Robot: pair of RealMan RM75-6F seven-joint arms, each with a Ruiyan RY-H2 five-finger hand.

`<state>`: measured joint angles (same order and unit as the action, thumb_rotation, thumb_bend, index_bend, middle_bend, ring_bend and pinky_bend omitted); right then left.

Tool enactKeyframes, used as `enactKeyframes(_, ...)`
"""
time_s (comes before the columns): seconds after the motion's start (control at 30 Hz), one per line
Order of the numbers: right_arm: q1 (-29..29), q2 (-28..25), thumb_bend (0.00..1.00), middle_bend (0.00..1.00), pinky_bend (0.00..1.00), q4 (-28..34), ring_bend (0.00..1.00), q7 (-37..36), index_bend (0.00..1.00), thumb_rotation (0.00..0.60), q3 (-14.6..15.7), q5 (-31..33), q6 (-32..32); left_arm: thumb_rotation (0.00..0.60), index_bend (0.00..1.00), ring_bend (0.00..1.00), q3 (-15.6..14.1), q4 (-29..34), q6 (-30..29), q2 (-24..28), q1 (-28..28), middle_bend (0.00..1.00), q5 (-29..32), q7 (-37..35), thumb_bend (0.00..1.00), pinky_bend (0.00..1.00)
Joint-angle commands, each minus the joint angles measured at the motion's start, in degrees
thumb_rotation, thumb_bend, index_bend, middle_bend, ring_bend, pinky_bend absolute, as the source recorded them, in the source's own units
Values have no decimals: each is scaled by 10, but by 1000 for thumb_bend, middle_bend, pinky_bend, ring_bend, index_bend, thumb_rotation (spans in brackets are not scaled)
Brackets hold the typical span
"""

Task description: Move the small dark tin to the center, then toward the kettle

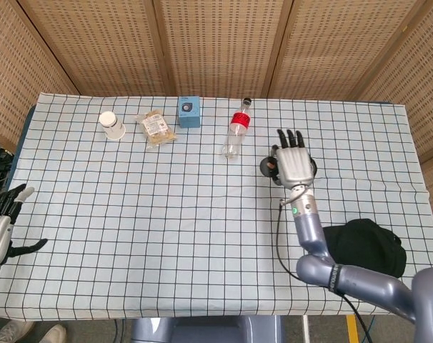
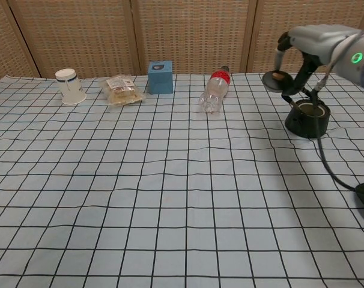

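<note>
Dark tin [image 2: 277, 80] — one; kettle [image 2: 307, 119] — one

A checked cloth [image 1: 166, 236] covers the table, backed by woven cane screens [image 1: 216, 43]. A white paper cup [image 1: 112, 125] stands upside down at the cloth's ten o'clock, and just at its three o'clock sits a clear snack packet [image 1: 156, 128]. A small blue box [image 1: 189, 112] stands at one o'clock of the packet. Near twelve o'clock of the cloth a clear plastic bottle [image 1: 235, 131] with a red label lies on its side. A black cap [image 1: 363, 246] rests at four o'clock, close to the edge.
</note>
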<state>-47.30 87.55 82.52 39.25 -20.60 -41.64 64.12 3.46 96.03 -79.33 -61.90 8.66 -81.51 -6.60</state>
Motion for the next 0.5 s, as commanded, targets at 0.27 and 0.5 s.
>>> enactKeyframes(0.27,52,-50,424,144,0,-8,0,-86,493,600,22,-12,-21,600,0,0,-4,18,-10,-2,-1,0,-16,28,133,0)
enactKeyframes(0.5,49,-13,422,144,0,-83,0,-144,500,600,22,-28,-48,600,0,0,-10,22,-4,-4,2,0,-23,39,133,0)
